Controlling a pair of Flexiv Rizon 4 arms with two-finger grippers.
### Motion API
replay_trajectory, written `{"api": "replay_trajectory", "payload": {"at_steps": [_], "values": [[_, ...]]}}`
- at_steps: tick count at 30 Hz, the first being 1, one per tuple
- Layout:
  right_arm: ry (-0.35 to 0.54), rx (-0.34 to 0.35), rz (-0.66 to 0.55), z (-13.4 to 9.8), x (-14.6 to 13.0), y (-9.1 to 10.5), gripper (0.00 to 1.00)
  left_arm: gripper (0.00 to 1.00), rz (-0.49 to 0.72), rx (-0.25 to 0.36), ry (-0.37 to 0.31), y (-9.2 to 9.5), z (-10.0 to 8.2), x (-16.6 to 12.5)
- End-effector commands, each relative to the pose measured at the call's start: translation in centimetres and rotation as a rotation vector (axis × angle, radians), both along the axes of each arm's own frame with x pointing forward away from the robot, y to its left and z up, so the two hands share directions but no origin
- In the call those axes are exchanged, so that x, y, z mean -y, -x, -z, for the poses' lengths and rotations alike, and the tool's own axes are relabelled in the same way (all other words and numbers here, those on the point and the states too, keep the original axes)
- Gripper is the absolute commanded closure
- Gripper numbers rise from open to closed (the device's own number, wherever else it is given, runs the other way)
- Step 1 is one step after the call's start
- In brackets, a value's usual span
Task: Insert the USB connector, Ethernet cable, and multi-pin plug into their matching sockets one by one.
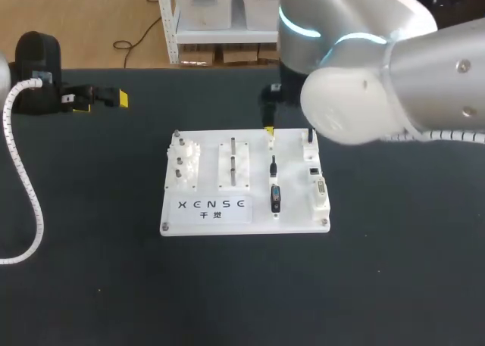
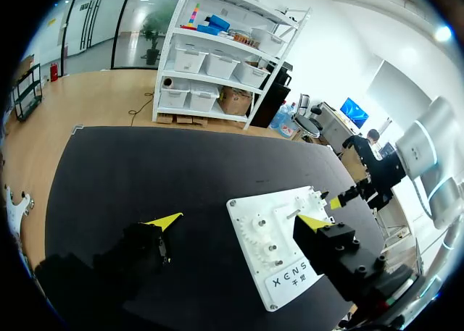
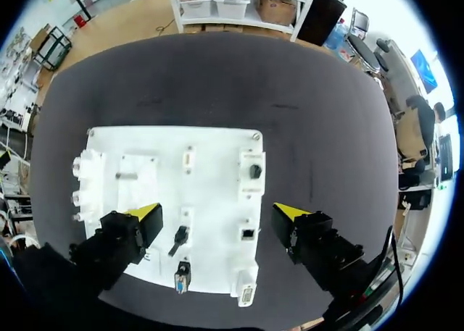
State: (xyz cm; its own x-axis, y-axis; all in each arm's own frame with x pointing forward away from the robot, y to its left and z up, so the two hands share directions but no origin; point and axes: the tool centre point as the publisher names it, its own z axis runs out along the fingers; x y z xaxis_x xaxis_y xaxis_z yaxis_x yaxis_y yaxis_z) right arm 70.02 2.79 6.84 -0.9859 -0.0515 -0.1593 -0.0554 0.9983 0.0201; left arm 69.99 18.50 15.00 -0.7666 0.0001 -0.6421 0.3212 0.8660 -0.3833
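A black tabletop (image 1: 394,285) carries a flat white board (image 1: 227,223) near its middle. Along the board's near edge is a printed label (image 1: 214,204).

Just beyond the label, right of the board's centre, a black multi-pin plug (image 1: 276,198) stands in a white holder. Directly behind it a slimmer black connector (image 1: 273,165) stands in a holder of its own; what kind of connector it is cannot be made out. A row of white socket blocks (image 1: 319,188) runs along the board's right edge, and both plugs sit apart from it.

On the board's left side are white gears (image 1: 184,164). A white peg block (image 1: 233,163) stands between the gears and the plugs.

The right gripper (image 3: 217,211) hangs above the board with its fingers spread wide, gripping nothing. Seen from its wrist, the two black plugs lie below the gap between the fingers. From the head camera the arm hides most of this gripper, leaving one yellow fingertip (image 1: 269,132) visible at the board's far edge.

Farthest away, near the tabletop's far left corner and well apart from the board, is the left gripper (image 2: 241,219). Its fingers are also spread and empty, and the board lies ahead of it.
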Motion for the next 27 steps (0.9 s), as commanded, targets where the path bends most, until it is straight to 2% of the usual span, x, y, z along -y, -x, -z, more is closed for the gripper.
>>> {"api": "replay_trajectory", "payload": {"at_steps": [1,9,15,21,22,25,27], "values": [[0.008,0.011,-0.024,0.9,-1.1,1.4,0.0,0.0,0.0,0.0,0.0,0.0,0.0,0.0],[0.005,-0.01,-0.067,2.3,-2.3,2.2,0.0,0.0,0.0,0.0,0.0,0.0,0.0,0.0],[0.038,-0.02,-0.048,3.1,-2.5,2.8,0.0,0.0,0.0,0.0,0.0,0.0,0.0,0.0],[0.036,-0.034,-0.037,3.6,-2.7,3.1,0.0,0.0,0.0,0.0,0.0,0.0,0.0,0.0],[0.031,-0.043,-0.03,3.7,-2.7,3.2,0.05,0.0,0.0,0.0,0.0,0.0,0.0,0.0],[0.025,-0.059,-0.013,4.1,-2.7,3.3,0.35,0.0,0.0,0.0,0.0,0.0,0.0,0.0],[0.017,-0.068,-0.006,4.3,-2.7,3.3,0.5,0.0,0.0,0.0,0.0,0.0,0.0,0.0]]}}
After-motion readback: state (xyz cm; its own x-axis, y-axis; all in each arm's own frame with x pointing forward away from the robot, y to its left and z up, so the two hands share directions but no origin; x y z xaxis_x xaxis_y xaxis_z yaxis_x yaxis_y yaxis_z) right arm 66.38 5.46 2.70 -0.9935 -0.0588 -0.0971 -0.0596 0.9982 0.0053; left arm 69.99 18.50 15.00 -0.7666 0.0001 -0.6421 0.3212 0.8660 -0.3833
